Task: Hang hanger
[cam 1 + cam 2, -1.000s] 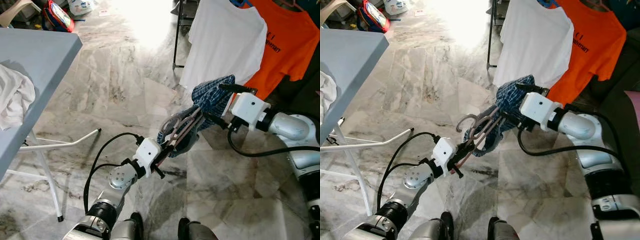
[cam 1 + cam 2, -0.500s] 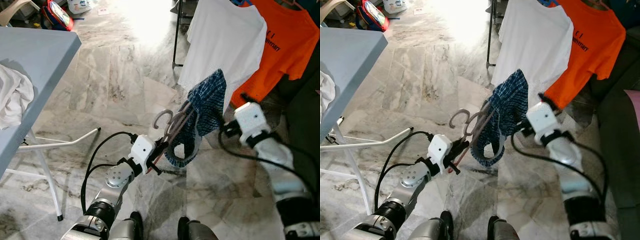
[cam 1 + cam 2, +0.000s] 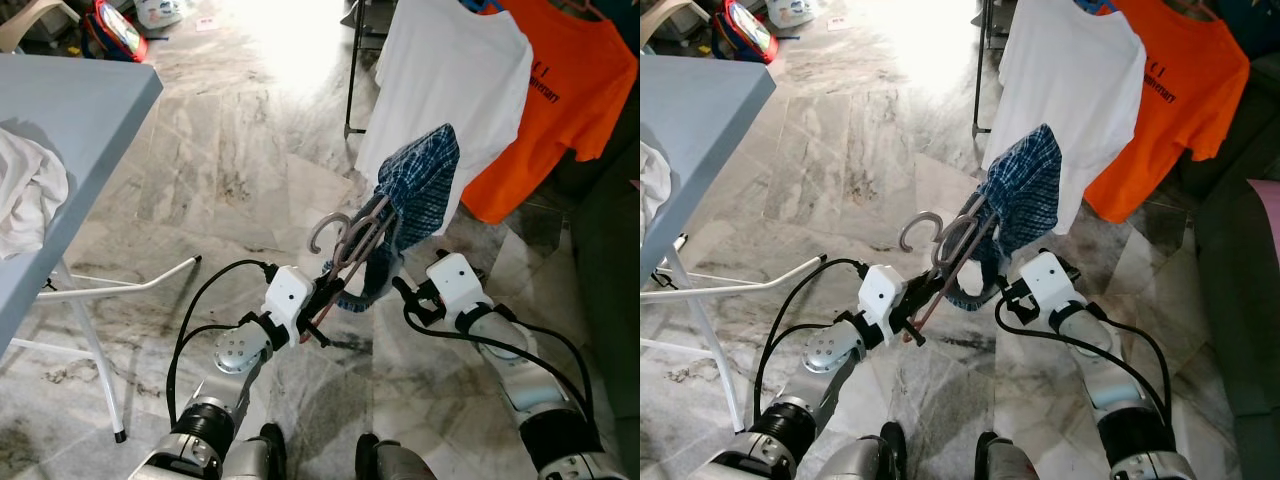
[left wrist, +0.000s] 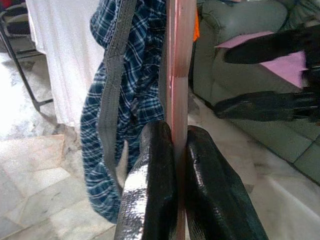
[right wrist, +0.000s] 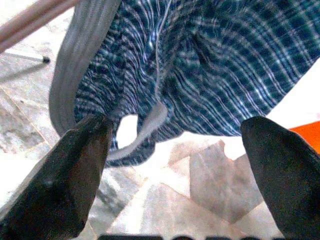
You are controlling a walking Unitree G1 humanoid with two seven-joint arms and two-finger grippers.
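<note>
A pinkish hanger (image 3: 347, 262) with a plastic hook carries blue plaid shorts (image 3: 418, 188) and points up toward the hanging shirts. My left gripper (image 3: 318, 306) is shut on the hanger's lower end; in the left wrist view the two fingers (image 4: 155, 165) pinch the hanger's bar (image 4: 178, 60), and the shorts (image 4: 130, 90) drape beside it. My right gripper (image 3: 408, 302) is open, low and just right of the left one, under the shorts and apart from them. Its wrist view looks at the shorts (image 5: 200, 65) between spread fingers (image 5: 80, 165).
A white T-shirt (image 3: 450, 80) and an orange T-shirt (image 3: 560, 90) hang on a black rack (image 3: 352, 80) right behind the shorts. A grey table (image 3: 70, 120) with a white cloth (image 3: 25, 195) stands at left. A dark sofa (image 3: 610, 230) is at right.
My right gripper has let go of the shorts and dropped down and back toward my body. The left gripper still holds the hanger, and the shorts now hang from it alone.
</note>
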